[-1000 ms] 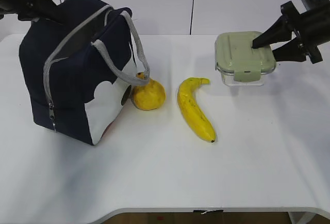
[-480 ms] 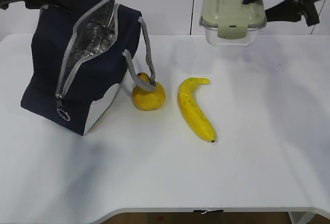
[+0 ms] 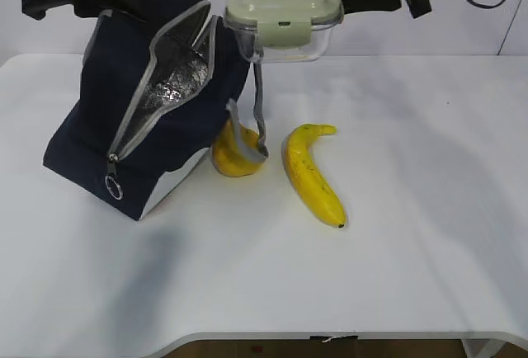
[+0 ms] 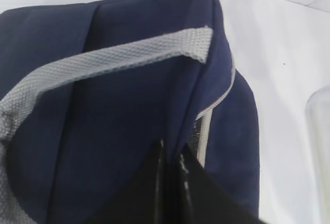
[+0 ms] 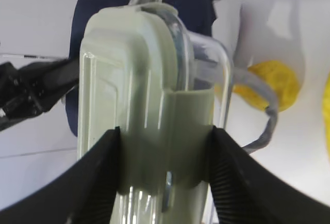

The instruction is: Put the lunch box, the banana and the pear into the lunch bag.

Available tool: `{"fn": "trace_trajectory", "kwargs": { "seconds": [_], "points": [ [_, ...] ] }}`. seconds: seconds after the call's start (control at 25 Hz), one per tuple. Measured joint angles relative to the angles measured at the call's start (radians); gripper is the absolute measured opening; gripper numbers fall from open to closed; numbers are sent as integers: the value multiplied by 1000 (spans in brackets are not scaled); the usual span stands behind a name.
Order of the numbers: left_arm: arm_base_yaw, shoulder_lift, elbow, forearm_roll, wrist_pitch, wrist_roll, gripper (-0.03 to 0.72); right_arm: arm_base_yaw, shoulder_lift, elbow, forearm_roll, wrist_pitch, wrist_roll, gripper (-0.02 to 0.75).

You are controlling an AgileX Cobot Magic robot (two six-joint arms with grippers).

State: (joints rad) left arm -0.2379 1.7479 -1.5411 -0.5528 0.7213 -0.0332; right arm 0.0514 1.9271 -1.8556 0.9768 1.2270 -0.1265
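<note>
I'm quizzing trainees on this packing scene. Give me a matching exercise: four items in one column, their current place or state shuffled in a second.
Things:
1. lunch box
2. banana
3. pear
4. lunch bag

States:
A. tipped, unzipped, silver lining showing
B. lying alone on the table
C. held in the air by the right gripper
D. partly hidden behind a grey handle

Pairs: 1-C, 2-B, 3-D, 4-A

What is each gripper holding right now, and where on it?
Right gripper clamps the lunch box across lid and base at one end. Left gripper pinches the lunch bag fabric at its upper edge, beside the zipper.
</note>
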Motion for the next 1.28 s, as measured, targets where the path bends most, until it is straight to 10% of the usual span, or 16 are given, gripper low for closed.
{"fn": "trace_trajectory", "kwargs": {
  "seconds": [1.28],
  "points": [
    [-49,0,0,-7,-48,-89,-5,304,398,-398,-226,-137,168,396]
  ]
}}
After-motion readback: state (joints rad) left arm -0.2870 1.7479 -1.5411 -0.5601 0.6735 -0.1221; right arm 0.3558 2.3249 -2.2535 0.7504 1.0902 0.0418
